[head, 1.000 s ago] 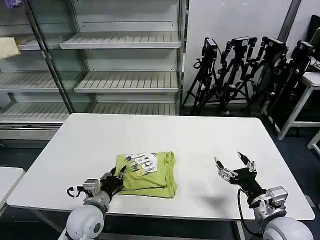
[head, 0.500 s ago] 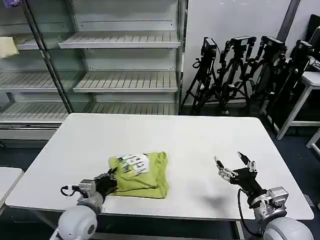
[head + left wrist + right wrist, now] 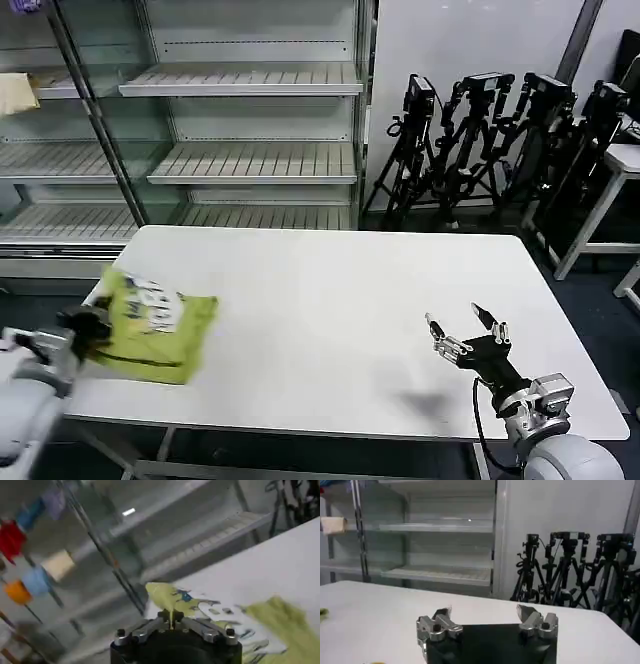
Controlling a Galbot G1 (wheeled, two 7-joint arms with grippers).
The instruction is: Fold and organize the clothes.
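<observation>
One T-shirt point(image 3: 155, 325) is held up by the left gripper in a lumpy bundle over the far left edge of the white tabletop point(image 3: 330, 300), partly overhanging that edge. It is lime yellow-green with a white printed patch on top; the print carries dark blue marks, but no letters can be read. The left gripper point(image 3: 85, 325) is at the bundle's left side, beside the tabletop's left edge. In the left wrist view the left gripper point(image 3: 171, 624) has its jaws drawn in until the tips meet on a thin fold of the T-shirt point(image 3: 170, 597), which spreads away over the tabletop beyond.

Well to the right of the T-shirt, over the tabletop's near right part, the right gripper point(image 3: 465, 330) hangs with its jaws spread wide and nothing between them. The right wrist view shows the same: the right gripper point(image 3: 487, 620) with two fingers far apart above bare tabletop.

Behind the tabletop stands one open shelving unit point(image 3: 240, 130), and to the right of that unit a cluster of black tripods point(image 3: 490, 140) leans by the wall.
</observation>
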